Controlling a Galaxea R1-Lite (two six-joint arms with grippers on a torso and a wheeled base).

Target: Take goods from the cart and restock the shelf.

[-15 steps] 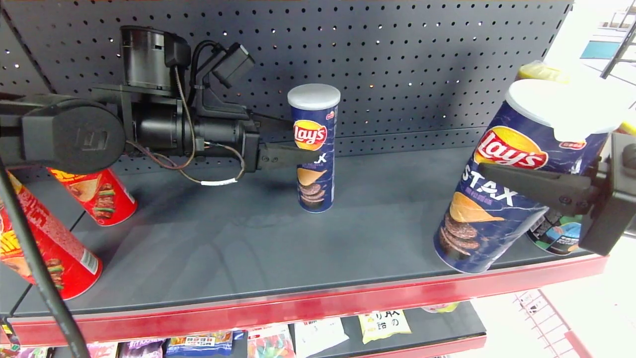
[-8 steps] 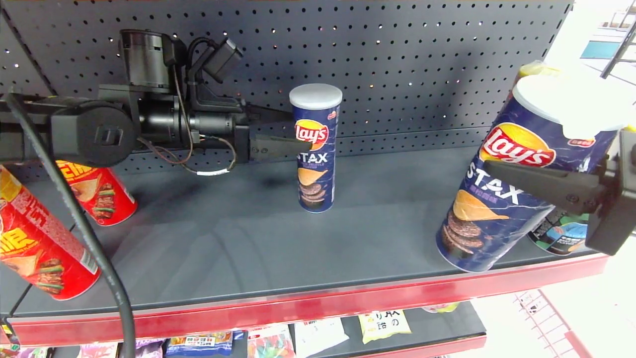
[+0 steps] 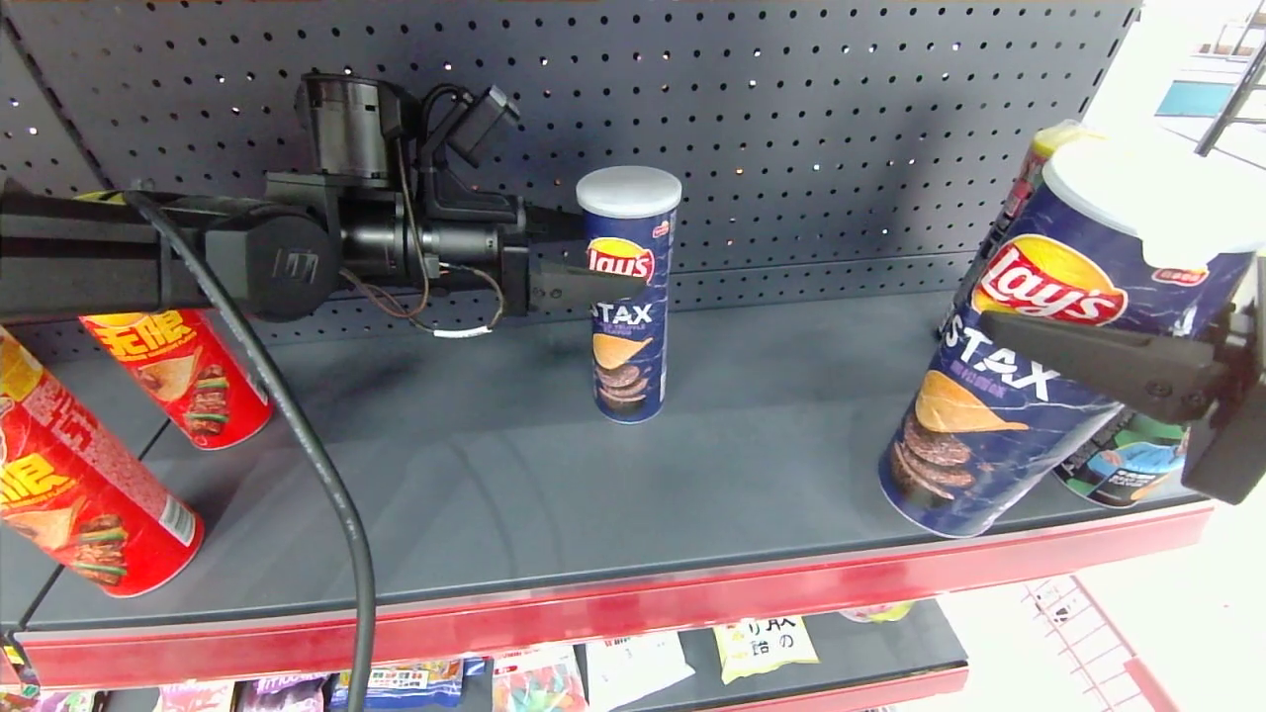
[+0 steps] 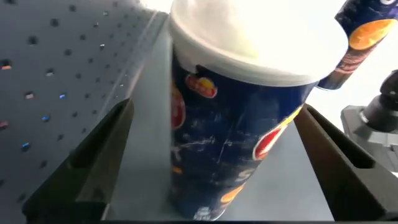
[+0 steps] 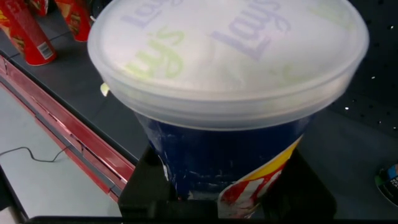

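Your left pincer (image 4: 216, 107) stands wide, one finger on each side of the upright blue can (image 3: 629, 307) with a gap showing on both sides; that can stands on the shelf (image 3: 475, 494), near the pegboard (image 3: 791, 119). Your right pincer (image 3: 1063, 346) is clamped around a second blue can (image 3: 999, 415), which leans between its fingers with its base at the shelf's red front lip (image 3: 613, 613), and you cannot tell whether the base touches. Two red cans (image 3: 188, 376) stand well to the left of the left pincer, under its arm.

Blue can (image 3: 633, 341) upright, second can (image 3: 969, 455) seemingly tilted
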